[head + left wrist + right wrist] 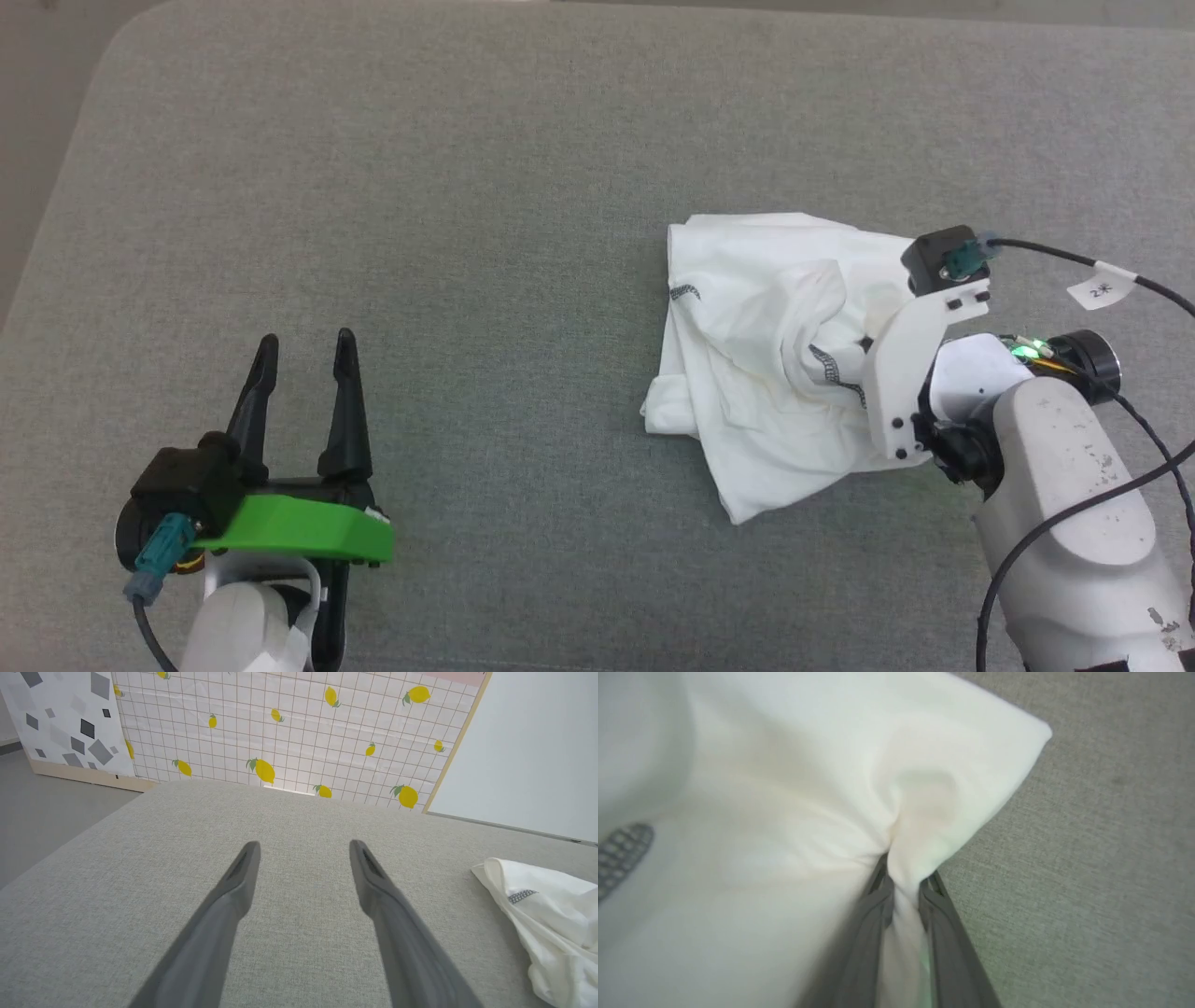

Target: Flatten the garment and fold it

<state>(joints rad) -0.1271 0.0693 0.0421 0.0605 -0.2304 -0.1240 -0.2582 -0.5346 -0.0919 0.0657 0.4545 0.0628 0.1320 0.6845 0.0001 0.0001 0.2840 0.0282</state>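
Right jaws clenched on garment (784, 788), left jaws spread — grey cushion (467, 187), lemon-print wall (303, 732)

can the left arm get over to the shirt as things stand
Probably yes. The left gripper hangs open above the grey padded surface, and nothing lies between it and the garment's near edge. The right gripper is pinched on a fold at the opposite side, so that near edge looks free.

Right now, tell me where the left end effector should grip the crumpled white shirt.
Grip the crumpled white thin-fabric shirt at its stitched left edge, coming from the robot's left over the grey fabric surface. That edge lies free, facing the open left end effector, opposite the pinch of the right end effector; pulling should spread it.
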